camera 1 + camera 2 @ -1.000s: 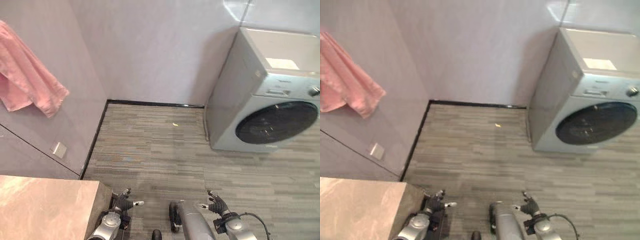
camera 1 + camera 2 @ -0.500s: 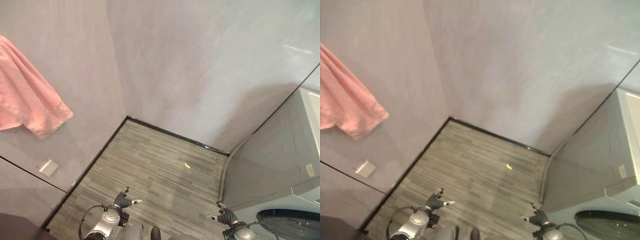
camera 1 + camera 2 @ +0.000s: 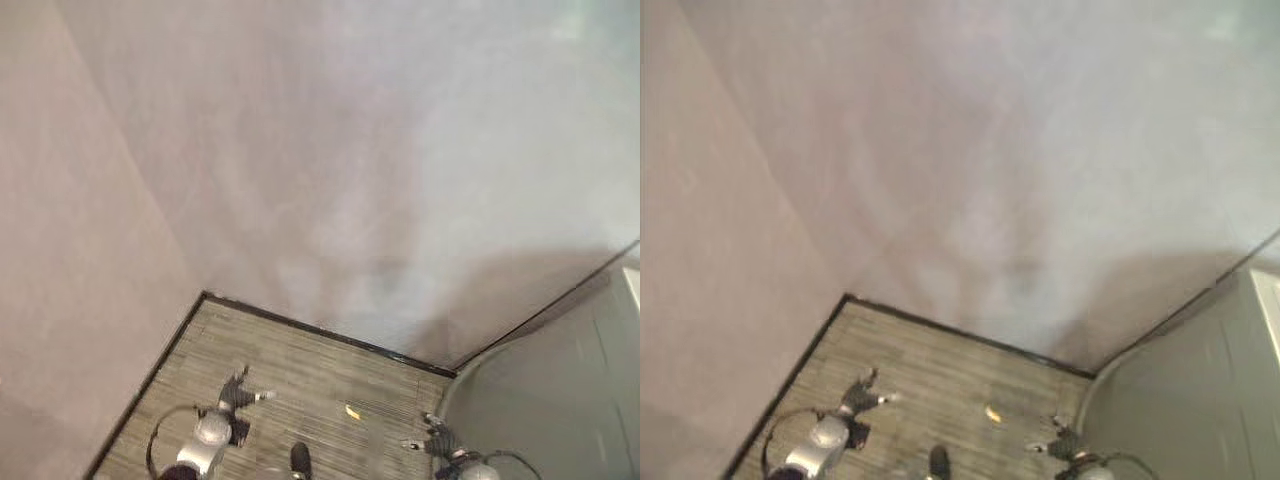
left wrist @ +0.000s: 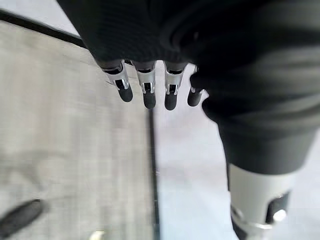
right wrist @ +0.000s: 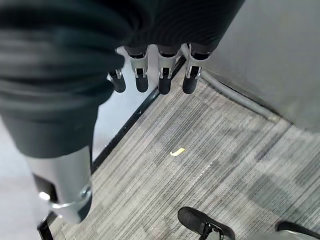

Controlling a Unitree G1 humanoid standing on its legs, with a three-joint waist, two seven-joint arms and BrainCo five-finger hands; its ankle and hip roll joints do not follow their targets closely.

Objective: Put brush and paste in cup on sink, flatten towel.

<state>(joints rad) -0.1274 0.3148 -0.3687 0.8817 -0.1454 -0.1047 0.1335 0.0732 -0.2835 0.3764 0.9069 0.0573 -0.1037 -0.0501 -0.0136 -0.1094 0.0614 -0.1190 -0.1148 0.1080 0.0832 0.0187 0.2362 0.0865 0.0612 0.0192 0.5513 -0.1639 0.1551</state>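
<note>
Left hand (image 3: 238,396) lower left, right hand (image 3: 432,441) lower right, both fingers relaxed, empty; no brush, paste, cup or towel near either, grey striped floor below.

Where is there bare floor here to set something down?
The grey striped floor lies bare between the black skirting strip and the open left hand and open right hand, apart from a small yellow scrap. Nowhere is crowded.
</note>
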